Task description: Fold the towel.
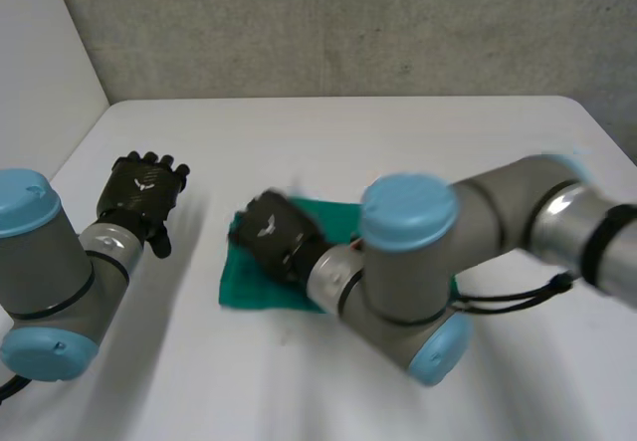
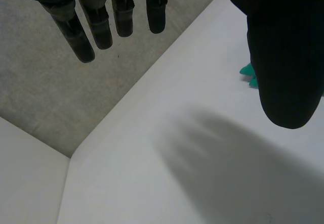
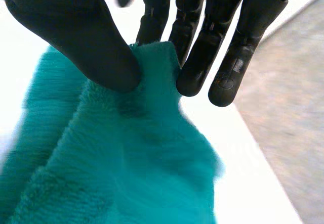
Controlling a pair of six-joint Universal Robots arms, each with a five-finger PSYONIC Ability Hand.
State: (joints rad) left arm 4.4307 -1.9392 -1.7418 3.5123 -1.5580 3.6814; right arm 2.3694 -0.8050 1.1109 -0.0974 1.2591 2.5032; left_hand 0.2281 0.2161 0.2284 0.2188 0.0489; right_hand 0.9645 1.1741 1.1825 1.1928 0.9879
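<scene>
Starting at the left hand (image 1: 144, 194): hovering over bare white table (image 1: 328, 132) with straight, spread fingers (image 2: 104, 29), holding nothing, well apart from the towel (image 1: 261, 290). Just catching a green sliver of it past the thumb in the left wrist view. No help from that side right now, so nothing pinning the far edge against sliding.

Over to the right hand (image 1: 277, 237): moving fast above the left part of the green towel, thumb (image 3: 101, 57) closed toward the fingers with a raised bit of edge or corner pinched in between. Can't tell how many layers in that pinch. Looks like mid-fold to me, already carrying that edge over, though hard to judge how far along with the right arm (image 1: 418, 262) covering a good chunk of the cloth.

Worries, going by that grip: pretty shallow, only a little fluffy pile caught near the fingertips, so could slip out on a quick pull and flop back unfolded. Also pinched at one spot only, so likely to drag the whole towel across the smooth table instead of folding it, or leave a skewed, bunched fold. Worth going slow and low, maybe bringing the left hand in to hold the other side down.
</scene>
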